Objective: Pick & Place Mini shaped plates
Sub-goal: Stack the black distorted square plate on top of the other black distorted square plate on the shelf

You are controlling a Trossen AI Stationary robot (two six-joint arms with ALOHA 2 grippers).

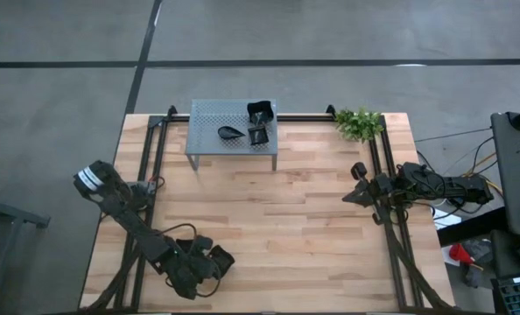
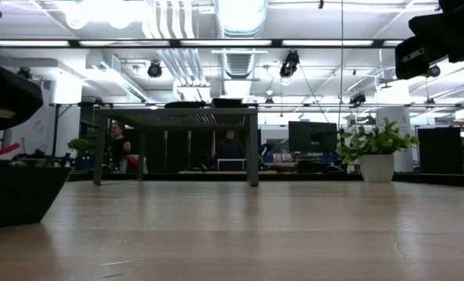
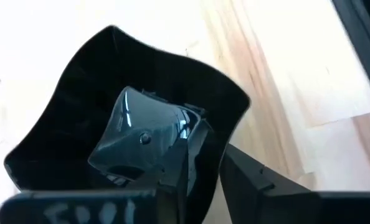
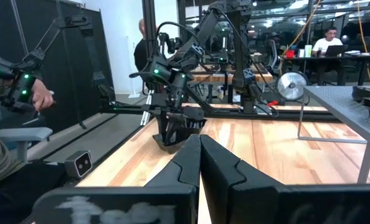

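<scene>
Nearest the camera, in the left wrist view, a black wavy-rimmed plate [image 3: 141, 112] fills the frame, with the left gripper [image 1: 214, 261] closing on its rim. This gripper sits at the worktop's [image 1: 295, 210] front-left corner, and the plate rests on the wood there. Three more mini shaped plates [image 1: 249, 124] lie on the grey perforated shelf [image 1: 209, 114] at the rear edge. A potted plant [image 1: 359, 122] stands near the rear-right corner. The right gripper [image 1: 349, 198] waits by the right edge, jaws together.
</scene>
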